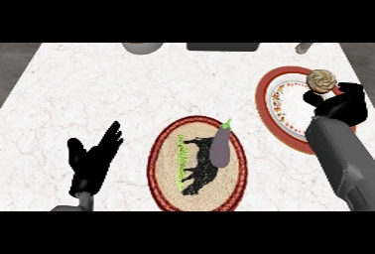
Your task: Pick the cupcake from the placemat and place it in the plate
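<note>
Right hand point(343, 106) fingers curled round cupcake point(321, 81), now over plate point(284, 110), w/ placemat point(196, 163) & eggplant point(221, 145) well left of fingers. Lower till base sits flat, then uncurl. Left hand point(93, 158) resting, fingers straight.

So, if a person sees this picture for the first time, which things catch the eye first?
Probably the red-rimmed plate at the right, where the right hand has its fingers curled near a swirled cupcake at the plate's far edge. Next, the round placemat in the middle with a purple eggplant on it. The left hand rests open at the lower left.
</note>
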